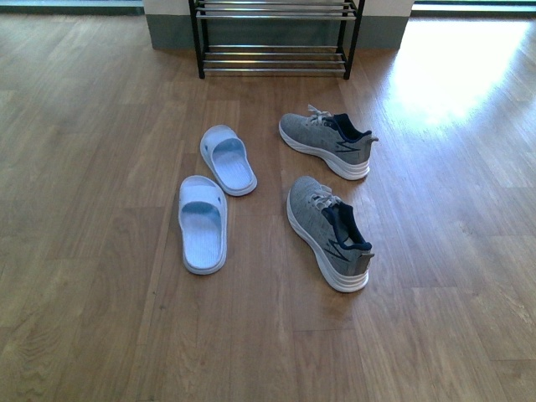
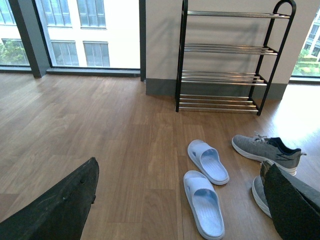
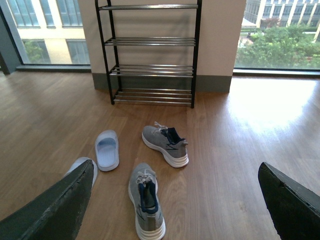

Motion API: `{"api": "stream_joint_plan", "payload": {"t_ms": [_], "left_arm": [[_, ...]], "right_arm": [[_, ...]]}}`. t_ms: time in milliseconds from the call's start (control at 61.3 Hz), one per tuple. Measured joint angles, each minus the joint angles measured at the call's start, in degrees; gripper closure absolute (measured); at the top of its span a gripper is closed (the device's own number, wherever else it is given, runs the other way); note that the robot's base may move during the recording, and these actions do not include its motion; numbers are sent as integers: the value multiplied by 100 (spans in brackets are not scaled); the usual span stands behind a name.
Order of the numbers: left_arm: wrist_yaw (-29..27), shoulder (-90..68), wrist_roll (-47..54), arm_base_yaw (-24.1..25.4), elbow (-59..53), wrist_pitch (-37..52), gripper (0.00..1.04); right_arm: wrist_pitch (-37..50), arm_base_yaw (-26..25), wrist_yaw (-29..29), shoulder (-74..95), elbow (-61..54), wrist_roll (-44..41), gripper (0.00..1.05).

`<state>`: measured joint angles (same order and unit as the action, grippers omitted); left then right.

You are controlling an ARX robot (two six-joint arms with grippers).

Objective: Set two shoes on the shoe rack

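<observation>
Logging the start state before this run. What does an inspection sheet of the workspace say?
Surface: wooden floor, sun glare at far right.
Job's things: far sneaker, near sneaker, far slide and near slide lie on the floor; shoe rack empty.
Clutter: nothing seen.
Grippers: left gripper and right gripper open, empty.
Cables: nothing seen.
Surroundings: wall behind rack, windows either side.

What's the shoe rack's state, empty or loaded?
Empty. The shoe rack shows four bare chrome tiers; both sneakers and both slides sit on the floor before it.
</observation>
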<state>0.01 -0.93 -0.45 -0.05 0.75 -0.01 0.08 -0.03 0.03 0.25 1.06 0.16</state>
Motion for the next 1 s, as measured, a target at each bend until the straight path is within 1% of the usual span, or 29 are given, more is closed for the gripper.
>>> {"api": "stream_joint_plan", "payload": {"t_ms": [995], "left_arm": [[0, 0, 0, 0, 0, 0, 9]], "right_arm": [[0, 0, 0, 0, 2, 0, 9]]}}
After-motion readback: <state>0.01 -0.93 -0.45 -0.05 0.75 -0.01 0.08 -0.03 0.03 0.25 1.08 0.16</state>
